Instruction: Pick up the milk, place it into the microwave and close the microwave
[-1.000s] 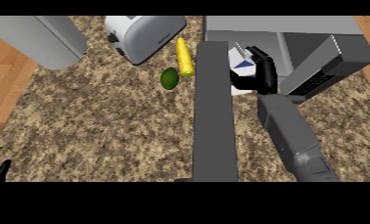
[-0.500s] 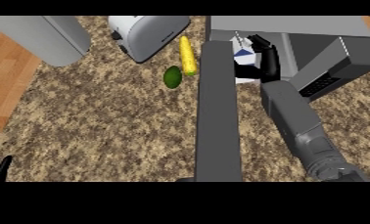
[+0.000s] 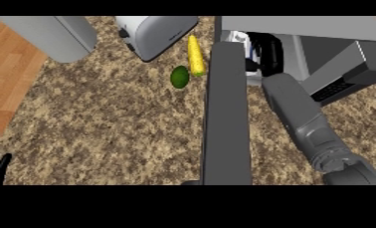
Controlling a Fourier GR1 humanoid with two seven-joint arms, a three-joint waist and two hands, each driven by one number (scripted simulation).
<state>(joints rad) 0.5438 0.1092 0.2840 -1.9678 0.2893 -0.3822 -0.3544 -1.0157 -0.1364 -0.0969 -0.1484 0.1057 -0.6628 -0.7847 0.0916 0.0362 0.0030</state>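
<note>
On the speckled counter [image 3: 110, 122] you see one toaster [image 3: 158, 34], one corn cob [image 3: 195, 56] lying lengthwise away from you, and one avocado [image 3: 180, 76]. The right robot hand [image 3: 268, 53] curls round the one milk carton [image 3: 251, 57] inside the open microwave [image 3: 323, 48]; the carton's axis cannot be told.

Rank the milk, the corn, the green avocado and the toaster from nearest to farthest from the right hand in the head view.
1. Milk, held in the right hand, at the microwave.
2. Corn, to its left.
3. Avocado, farther left and lower.
4. Toaster, farthest left.
</note>
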